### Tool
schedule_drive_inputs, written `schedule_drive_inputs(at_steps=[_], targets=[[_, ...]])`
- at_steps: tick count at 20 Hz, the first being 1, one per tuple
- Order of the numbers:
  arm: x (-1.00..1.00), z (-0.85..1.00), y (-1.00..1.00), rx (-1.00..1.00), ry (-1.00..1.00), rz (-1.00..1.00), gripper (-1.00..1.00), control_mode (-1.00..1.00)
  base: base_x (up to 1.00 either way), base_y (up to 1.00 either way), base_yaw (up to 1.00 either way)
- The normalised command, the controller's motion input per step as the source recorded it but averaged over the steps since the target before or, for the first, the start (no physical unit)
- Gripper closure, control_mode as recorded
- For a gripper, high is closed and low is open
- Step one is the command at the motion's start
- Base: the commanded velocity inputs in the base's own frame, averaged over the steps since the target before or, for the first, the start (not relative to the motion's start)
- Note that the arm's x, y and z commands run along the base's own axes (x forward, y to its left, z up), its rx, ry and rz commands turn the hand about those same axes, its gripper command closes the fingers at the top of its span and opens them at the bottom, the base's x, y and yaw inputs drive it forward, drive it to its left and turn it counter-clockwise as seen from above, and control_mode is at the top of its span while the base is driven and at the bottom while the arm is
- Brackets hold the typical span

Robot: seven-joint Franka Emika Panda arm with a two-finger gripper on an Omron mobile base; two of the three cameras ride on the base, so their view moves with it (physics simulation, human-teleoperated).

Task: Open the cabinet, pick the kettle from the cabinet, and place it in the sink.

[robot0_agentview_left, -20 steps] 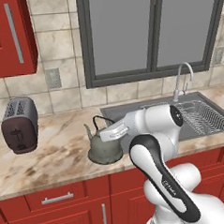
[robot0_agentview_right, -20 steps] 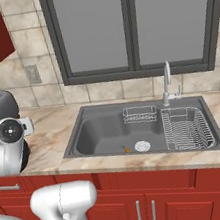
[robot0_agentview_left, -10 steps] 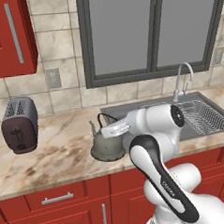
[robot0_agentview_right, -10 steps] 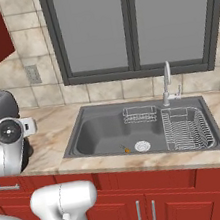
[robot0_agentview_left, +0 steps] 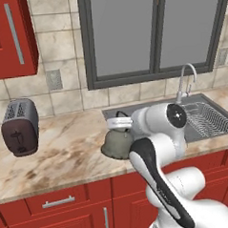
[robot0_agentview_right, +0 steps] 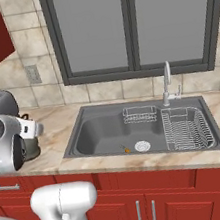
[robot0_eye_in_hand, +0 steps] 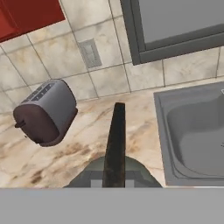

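— Where is the kettle (robot0_agentview_left: 117, 143)?

— The squat, dome-shaped grey-green kettle is over the marbled stone desk (robot0_agentview_left: 61, 157), just beside the left rim of the sink (robot0_agentview_right: 136, 130). From the left base view one cannot tell whether its base touches the stone.

— And the hand (robot0_agentview_left: 120, 122)?

— It is clamped together on the kettle's dark arched handle (robot0_eye_in_hand: 114, 142), which runs as a flat matte strip up the middle of the hand view.

— What lies around it?

— A rounded grey-brown toaster (robot0_agentview_left: 20, 127) stands well apart to the left. The steel basin holds a wire rack (robot0_agentview_right: 186, 128) beneath a curved chrome faucet (robot0_agentview_right: 166, 82). The red cabinet (robot0_agentview_left: 8, 36), with its long silver bar handle, hangs above the toaster.
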Motion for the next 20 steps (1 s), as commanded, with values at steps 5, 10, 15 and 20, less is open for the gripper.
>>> schedule_drive_inputs(at_steps=[5,10,15,20], targets=[[0.00,0.00,-0.34,0.05,0.14,-0.32,1.00,-1.00,0.00,0.00,0.00],[0.00,0.00,-0.31,0.02,0.14,-0.26,1.00,-1.00,0.00,0.00,0.00],[0.00,0.00,-0.31,0.03,0.10,-0.17,1.00,-1.00,0.00,0.00,0.00],[0.00,0.00,-0.37,0.04,0.14,-0.14,1.00,-1.00,0.00,0.00,0.00]])
